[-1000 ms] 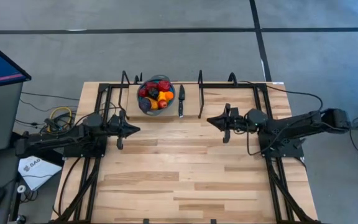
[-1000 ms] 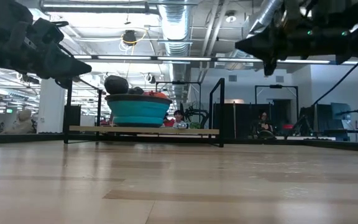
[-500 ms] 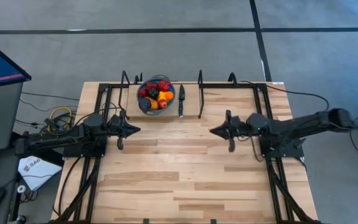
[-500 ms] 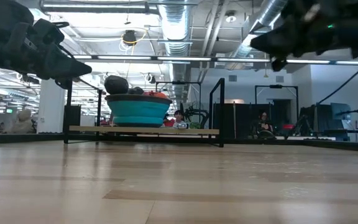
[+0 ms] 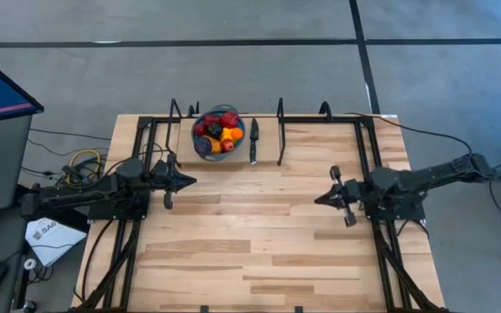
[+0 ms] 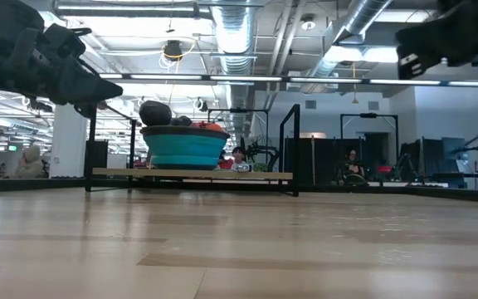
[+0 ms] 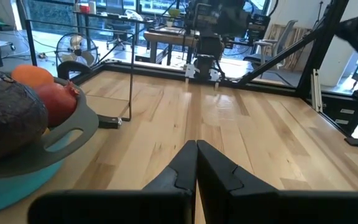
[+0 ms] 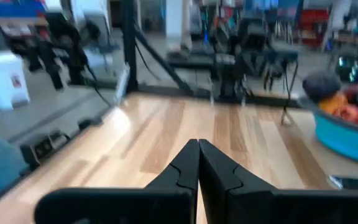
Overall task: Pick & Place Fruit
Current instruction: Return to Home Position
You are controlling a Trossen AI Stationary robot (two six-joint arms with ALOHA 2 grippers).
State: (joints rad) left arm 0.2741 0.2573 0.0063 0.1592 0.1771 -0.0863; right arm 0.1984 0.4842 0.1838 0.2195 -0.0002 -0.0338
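Wooden table (image 5: 259,248): fruit (image 5: 218,130) piled in blue bowl (image 6: 185,151); left gripper (image 5: 190,182) and right gripper (image 5: 320,199) hover at opposite sides, fingers pressed together, empty.

L arm (image 5: 85,196) / R arm (image 5: 429,176): matte blk, jointed | blk cables (image 5: 416,129) | L gripper (image 7: 196,144): blk wedge fingers (image 7: 221,176)

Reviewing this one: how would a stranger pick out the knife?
At the far edge of the light wooden table stands a black-framed shelf. On it, just right of the round blue bowl of colourful fruit in the overhead view, lies the slim black knife. It is the only long, thin, dark thing there; its neighbours are round and bright.
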